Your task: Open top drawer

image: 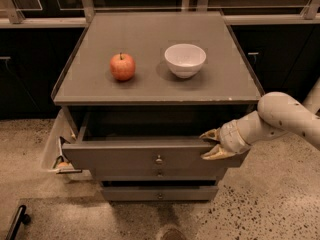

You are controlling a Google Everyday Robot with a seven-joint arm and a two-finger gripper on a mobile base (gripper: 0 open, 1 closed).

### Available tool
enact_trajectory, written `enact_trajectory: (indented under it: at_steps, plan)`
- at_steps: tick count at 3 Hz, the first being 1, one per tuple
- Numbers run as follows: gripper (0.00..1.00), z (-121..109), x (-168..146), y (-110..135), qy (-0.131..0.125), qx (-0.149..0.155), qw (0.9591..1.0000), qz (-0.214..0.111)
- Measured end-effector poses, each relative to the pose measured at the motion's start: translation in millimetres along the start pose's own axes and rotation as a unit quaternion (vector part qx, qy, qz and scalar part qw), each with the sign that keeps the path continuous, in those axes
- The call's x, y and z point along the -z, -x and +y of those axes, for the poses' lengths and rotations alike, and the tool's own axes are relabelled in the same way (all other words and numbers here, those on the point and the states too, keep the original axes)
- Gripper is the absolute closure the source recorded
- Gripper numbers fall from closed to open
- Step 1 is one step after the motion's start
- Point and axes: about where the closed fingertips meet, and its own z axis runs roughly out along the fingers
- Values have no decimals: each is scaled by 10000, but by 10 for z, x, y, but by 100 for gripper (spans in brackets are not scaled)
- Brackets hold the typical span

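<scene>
Speckled flooring (260,209) is seen below. The top drawer (130,159) is pulled out, the gripper (212,145) closed at its right end.

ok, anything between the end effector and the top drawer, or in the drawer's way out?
Nothing visible. The end effector sits at the right end of the top drawer, and nothing stands in front of its panel.

No text, label, brand, number or sign can be read anywhere here. The pale two-finger gripper (206,146) is at the right end of the front panel of the wide grey top drawer (125,159).
</scene>
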Motion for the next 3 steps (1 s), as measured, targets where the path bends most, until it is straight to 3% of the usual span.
enact_trajectory:
  at_steps: [1,3]
  plan:
    - [81,0,0,0,0,0,10000,0]
    - [35,-19,-31,29,60,14,10000,-22]
